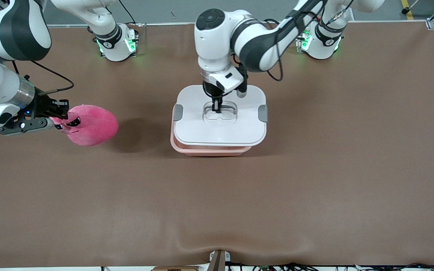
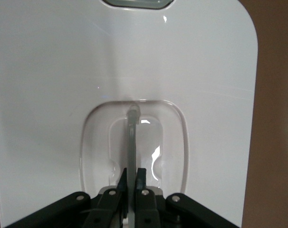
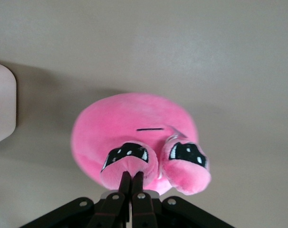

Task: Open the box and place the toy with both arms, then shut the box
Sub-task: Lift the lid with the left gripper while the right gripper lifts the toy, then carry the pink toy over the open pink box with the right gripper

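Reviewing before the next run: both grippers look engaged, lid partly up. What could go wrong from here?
1. The left gripper pinches only the thin clear handle of the white lid; the lid could swing or slip.
2. The right gripper holds the toy by one protruding eye, so the plush may sag or pull free.
3. The lid sits offset above the box; it could snag the rim.

one box (image 1: 217,148), one toy (image 1: 90,126), two arms (image 1: 239,37)

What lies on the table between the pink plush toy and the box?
Nothing: in the front view only bare brown table, darkened by the toy's shadow, separates the toy, held by the right gripper, from the box.
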Robot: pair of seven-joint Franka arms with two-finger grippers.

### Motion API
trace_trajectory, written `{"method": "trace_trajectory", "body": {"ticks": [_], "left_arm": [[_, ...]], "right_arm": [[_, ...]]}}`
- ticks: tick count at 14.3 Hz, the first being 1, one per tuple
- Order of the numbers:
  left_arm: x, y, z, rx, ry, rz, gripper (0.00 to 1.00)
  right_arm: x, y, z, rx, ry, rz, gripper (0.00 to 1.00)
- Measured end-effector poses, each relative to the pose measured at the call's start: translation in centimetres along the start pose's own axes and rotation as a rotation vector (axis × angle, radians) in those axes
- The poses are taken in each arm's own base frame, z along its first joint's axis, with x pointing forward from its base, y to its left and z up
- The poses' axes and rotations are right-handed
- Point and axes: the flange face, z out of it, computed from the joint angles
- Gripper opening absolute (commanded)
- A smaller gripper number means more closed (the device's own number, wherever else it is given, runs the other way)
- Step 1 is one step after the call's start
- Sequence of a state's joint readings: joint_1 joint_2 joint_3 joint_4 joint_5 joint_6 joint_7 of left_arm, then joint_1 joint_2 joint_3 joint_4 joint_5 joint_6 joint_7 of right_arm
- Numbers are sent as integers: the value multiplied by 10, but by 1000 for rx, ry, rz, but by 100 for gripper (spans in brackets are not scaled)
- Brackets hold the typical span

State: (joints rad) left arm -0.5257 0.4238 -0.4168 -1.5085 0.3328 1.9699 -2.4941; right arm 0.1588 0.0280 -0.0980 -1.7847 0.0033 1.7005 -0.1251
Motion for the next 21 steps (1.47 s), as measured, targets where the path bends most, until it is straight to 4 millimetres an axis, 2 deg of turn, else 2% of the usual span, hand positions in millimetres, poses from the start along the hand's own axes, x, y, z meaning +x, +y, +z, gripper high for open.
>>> {"method": "trace_trajectory", "body": {"ticks": [3, 6, 9, 12, 15, 21], "left_arm": [[67, 42, -37, 54, 10, 105, 0], [135, 77, -68, 86, -29, 185, 0], [196, 106, -71, 94, -52, 210, 0], [234, 122, -66, 97, -56, 264, 0], [261, 133, -68, 92, -85, 293, 0], [304, 146, -65, 93, -125, 336, 0]], "right_arm": [[2, -4, -10, -2, 21, -8, 0], [3, -18, -24, 8, 30, -29, 0], [5, -38, -46, 8, 64, -64, 0], [6, -68, -57, 1, 85, -136, 0], [6, -94, -62, -3, 94, -198, 0], [-5, -179, -71, -10, 103, -352, 0]]}}
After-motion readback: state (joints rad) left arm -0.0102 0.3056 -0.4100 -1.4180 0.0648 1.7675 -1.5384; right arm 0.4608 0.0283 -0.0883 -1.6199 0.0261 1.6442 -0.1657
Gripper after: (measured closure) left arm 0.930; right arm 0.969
